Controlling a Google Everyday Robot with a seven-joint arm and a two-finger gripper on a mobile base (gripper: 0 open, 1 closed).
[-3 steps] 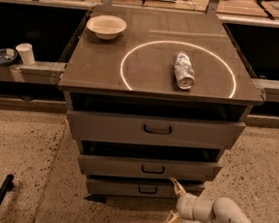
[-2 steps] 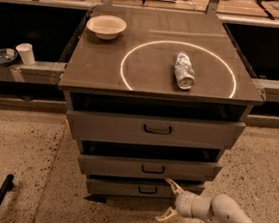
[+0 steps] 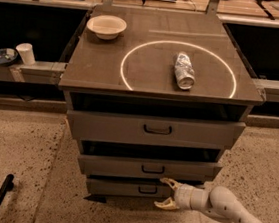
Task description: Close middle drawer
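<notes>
The middle drawer (image 3: 148,168) is a wide, shallow grey drawer with a small dark handle (image 3: 152,170). It stands pulled out a little from the cabinet, with a dark gap above its front. My gripper (image 3: 165,193) comes in from the lower right on a white arm. It is open, with its cream fingers (image 3: 167,182) spread. It sits just below and right of the middle drawer's handle, in front of the lowest drawer (image 3: 131,188).
The top drawer (image 3: 155,129) has a taller front and is also pulled out. On the cabinet top (image 3: 99,68) lie a white bowl (image 3: 106,26) and a crushed can (image 3: 184,71) inside a white circle. A cup (image 3: 25,53) stands on the left ledge.
My gripper has moved left and slightly up, closer to the drawer fronts. The drawers have not moved.
</notes>
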